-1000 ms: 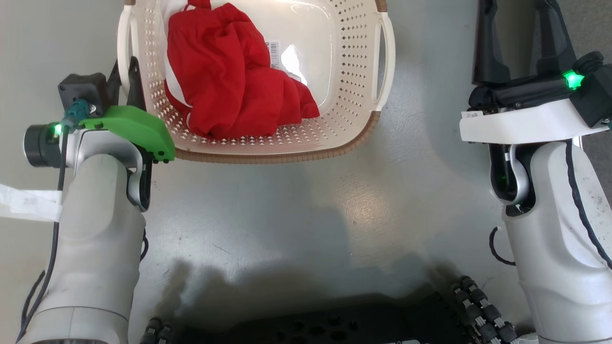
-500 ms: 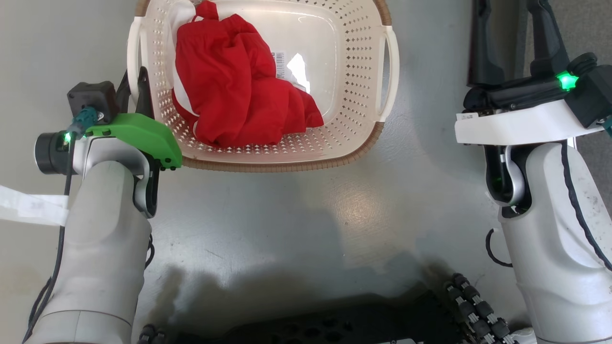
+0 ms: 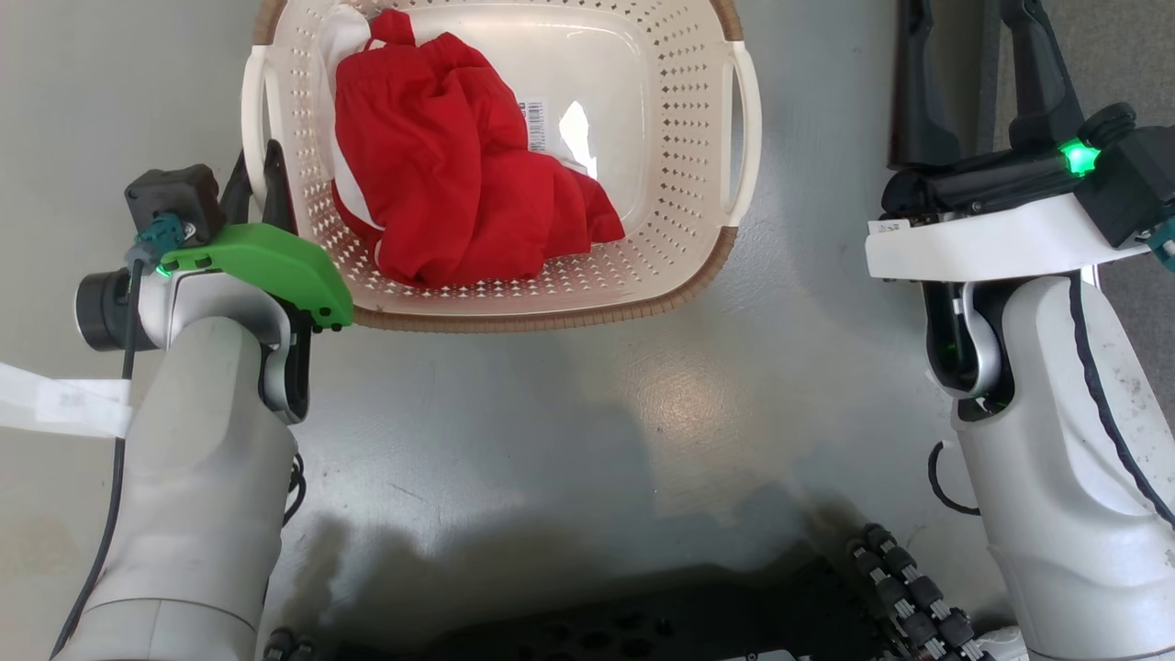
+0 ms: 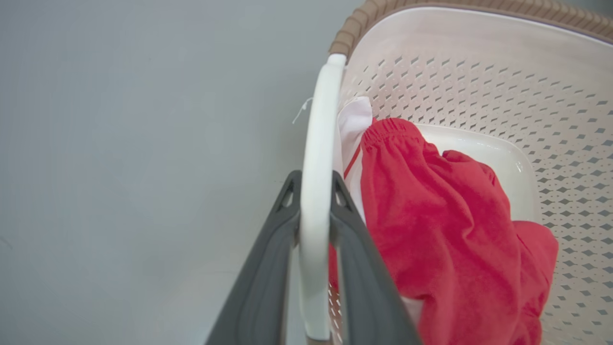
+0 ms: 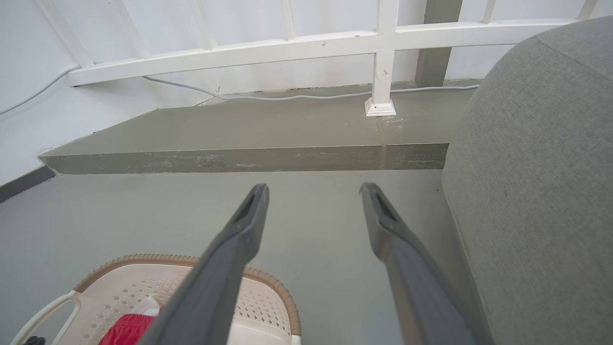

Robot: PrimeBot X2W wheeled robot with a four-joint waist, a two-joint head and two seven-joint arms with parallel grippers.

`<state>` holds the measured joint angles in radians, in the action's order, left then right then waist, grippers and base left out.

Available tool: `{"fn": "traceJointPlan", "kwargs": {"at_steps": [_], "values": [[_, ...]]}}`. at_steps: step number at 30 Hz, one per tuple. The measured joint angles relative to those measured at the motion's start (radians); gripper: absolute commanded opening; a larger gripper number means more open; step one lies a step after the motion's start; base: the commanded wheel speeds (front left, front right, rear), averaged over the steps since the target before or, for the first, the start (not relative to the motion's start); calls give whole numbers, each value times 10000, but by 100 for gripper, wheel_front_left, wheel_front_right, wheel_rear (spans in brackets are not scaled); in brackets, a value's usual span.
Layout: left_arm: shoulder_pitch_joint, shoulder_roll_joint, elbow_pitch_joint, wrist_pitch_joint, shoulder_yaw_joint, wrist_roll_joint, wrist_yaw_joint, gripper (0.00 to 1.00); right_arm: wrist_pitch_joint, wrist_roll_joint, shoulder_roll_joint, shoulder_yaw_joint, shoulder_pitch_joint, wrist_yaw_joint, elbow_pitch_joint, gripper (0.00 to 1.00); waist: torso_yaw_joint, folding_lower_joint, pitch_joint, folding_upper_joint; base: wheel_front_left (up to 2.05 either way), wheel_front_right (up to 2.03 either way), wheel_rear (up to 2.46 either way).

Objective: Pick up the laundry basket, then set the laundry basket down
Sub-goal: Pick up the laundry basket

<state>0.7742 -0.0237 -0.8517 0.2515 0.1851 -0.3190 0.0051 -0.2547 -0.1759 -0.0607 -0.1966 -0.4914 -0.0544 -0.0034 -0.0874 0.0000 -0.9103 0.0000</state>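
Basket [image 3: 679, 184] at top centre of the head view, on or just over the grey floor [image 3: 587, 413]; cannot tell if it's touching. Red cloth [image 3: 459, 184] bunched inside, toward the robot's left, white fabric edge showing at its far corner. Barcode sticker [image 3: 536, 126] on the basket bottom beside the cloth. Left gripper [image 4: 313, 179] clamped on the left handle [image 4: 318, 120]: one finger outside the loop, one inside, pressed to the white bar on both sides. Right gripper [image 5: 313, 189] off to the basket's right, well apart from it, fingers spread wide, nothing between them. Right wrist view: grey cushion [image 5: 536, 167] at right, raised step [image 5: 239, 139] and white railing [image 5: 383, 48] ahead, basket corner at lower left.
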Motion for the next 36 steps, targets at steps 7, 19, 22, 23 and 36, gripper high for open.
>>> {"fn": "traceJointPlan", "kwargs": {"at_steps": [7, 19, 22, 23, 36], "values": [[-12, 0, -25, 0, 192, -336, 105, 25, 0, -6, 0, -8, 0, -4, 0, 100, -5, 0, -25, 0, 0, 0, 0], [-3, 4, 159, 2, 389, -385, 320, 100, 0, -12, 2, -4, -19, -77, -4, 100, 32, 0, -61, 0, 0, 0, 0], [19, 4, 259, 2, 387, -330, 407, 100, 0, -12, 2, 4, -27, -79, -6, 100, 48, 0, -60, 0, 0, 0, 0], [27, 4, 293, 2, 385, -282, 410, 100, 0, -12, 2, 8, -29, -79, -6, 100, 54, 0, -57, 0, 0, 0, 0], [114, 6, 1323, 4, 159, 311, 522, 100, 0, -12, 2, 144, -144, -88, 8, 100, 150, 0, 197, 0, 0, 0, 0]]}}
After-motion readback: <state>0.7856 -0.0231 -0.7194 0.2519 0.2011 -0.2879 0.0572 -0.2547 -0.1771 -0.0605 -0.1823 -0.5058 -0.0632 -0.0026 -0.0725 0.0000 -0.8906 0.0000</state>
